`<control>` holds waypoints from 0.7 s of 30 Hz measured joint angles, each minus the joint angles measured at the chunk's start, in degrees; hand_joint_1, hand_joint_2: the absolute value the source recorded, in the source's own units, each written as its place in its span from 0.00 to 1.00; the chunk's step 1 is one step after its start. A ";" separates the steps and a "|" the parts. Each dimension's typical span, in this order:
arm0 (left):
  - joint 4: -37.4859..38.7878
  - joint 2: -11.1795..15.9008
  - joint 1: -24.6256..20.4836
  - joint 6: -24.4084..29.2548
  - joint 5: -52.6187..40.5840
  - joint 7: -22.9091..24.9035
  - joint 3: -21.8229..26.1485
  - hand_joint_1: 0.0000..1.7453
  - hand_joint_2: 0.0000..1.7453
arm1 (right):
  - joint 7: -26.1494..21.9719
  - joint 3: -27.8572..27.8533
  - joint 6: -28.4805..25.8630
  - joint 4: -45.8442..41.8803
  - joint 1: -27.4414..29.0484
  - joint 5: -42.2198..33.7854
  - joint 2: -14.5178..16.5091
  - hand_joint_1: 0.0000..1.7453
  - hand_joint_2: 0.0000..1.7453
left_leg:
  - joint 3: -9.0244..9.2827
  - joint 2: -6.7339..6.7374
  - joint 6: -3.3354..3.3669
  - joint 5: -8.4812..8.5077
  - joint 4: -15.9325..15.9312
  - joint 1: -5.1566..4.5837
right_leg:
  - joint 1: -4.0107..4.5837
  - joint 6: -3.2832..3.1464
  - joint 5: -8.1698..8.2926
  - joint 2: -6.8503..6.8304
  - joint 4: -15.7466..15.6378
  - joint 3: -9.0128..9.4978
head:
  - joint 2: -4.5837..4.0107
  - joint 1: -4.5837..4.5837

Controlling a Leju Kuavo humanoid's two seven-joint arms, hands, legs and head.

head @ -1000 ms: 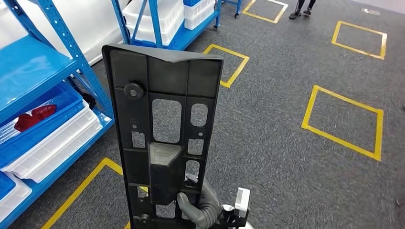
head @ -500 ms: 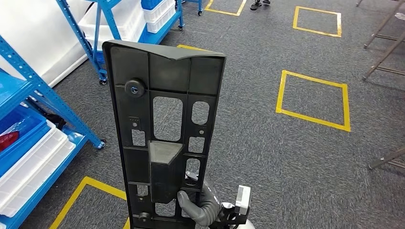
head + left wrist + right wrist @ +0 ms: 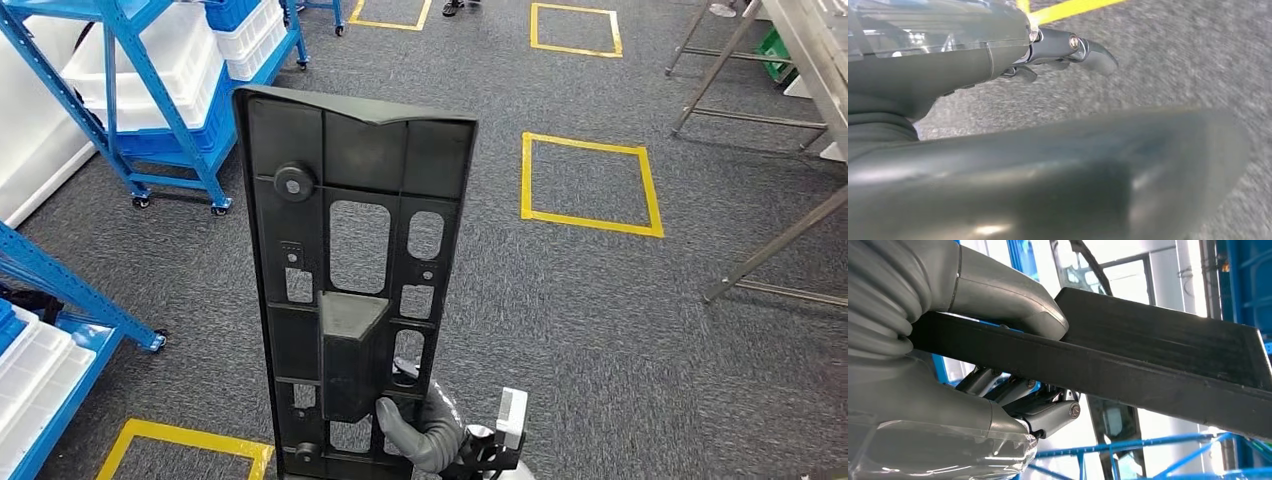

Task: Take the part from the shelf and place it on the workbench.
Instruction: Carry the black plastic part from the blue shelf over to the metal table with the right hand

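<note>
The right hand (image 3: 418,432) grips the black part (image 3: 355,280) at its lower end (thumb on the ribbed face), long axis upright, above the grey carpet (image 3: 600,330). The left hand (image 3: 1068,47) holds nothing, fingers loosely curled.

The head view looks forward and down at the carpeted floor (image 3: 620,330) from high up, while both wrist views sit close behind their hands, the right one sharing the black panel (image 3: 355,280) with it.

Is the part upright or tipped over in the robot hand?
Upright: the part stands tall, long side vertical, with the right robot hand gripping its lower edge.
</note>
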 joint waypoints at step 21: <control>0.00 -0.09 0.39 -0.07 -0.51 0.22 -0.73 0.00 0.00 | -0.89 -0.36 -0.14 0.30 1.15 -0.24 -0.63 1.00 1.00 | -6.28 1.69 -2.54 -6.28 14.41 -0.26 | 0.28 -2.46 2.34 -0.93 -4.97 2.95 | 0.00 -0.01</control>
